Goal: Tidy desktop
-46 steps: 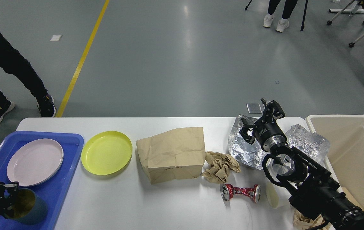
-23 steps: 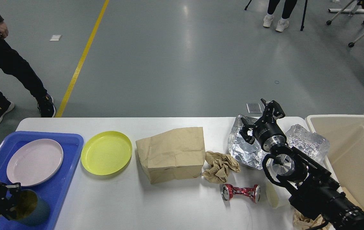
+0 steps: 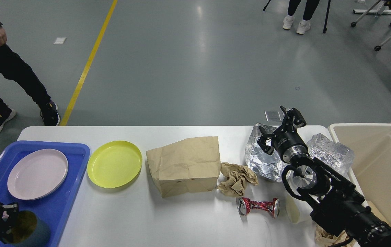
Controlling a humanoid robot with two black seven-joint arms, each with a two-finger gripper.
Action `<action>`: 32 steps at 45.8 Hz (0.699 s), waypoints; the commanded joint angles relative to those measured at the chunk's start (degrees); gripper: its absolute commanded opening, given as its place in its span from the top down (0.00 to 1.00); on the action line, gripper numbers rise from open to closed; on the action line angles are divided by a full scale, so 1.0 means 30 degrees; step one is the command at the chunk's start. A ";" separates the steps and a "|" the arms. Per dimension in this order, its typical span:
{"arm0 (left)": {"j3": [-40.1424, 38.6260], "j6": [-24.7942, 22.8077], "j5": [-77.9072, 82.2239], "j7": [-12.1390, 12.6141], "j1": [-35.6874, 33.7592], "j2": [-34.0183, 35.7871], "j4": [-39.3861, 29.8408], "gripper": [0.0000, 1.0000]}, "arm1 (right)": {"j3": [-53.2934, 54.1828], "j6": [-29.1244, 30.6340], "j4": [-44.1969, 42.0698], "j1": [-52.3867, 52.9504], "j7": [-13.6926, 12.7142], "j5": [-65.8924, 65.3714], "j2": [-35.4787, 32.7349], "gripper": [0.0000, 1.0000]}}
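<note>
Over the last second the left gripper (image 3: 8,219), gripping the rim of a dark teal cup with an olive inside (image 3: 27,228), has shifted it slightly at a level height over the near part of the blue plastic tray (image 3: 75,161), and the cup now sits lower in the head view, partly cut by the frame edge; its fingers appear closed on the cup, so I judge that dishware is being gathered on the tray and the release has not yet happened. The right gripper (image 3: 279,132) has not moved: it hangs with fingers spread and nothing between them above the crumpled silver foil wrapper (image 3: 259,159). The large white desktop (image 3: 181,219) fills the lower part of the view and is far from tidy. A pale pink plate (image 3: 37,174) lies on the tray; a round yellow plastic plate (image 3: 114,164) rests just beside the tray. To its right lie a flattened brown paper bag (image 3: 185,164), a crumpled brown paper ball (image 3: 236,178) touching it, a crushed red can (image 3: 259,206) and a clear crinkled plastic wrapper (image 3: 332,154) near the beige rectangular bin (image 3: 387,161). The right arm covers part of the foil.
</note>
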 commanded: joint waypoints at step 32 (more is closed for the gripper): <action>0.0025 0.0000 0.0001 -0.0030 -0.0045 0.0236 0.0000 0.04 | 0.0000 -0.0017 0.0000 0.0000 0.0000 0.0000 0.0000 0.00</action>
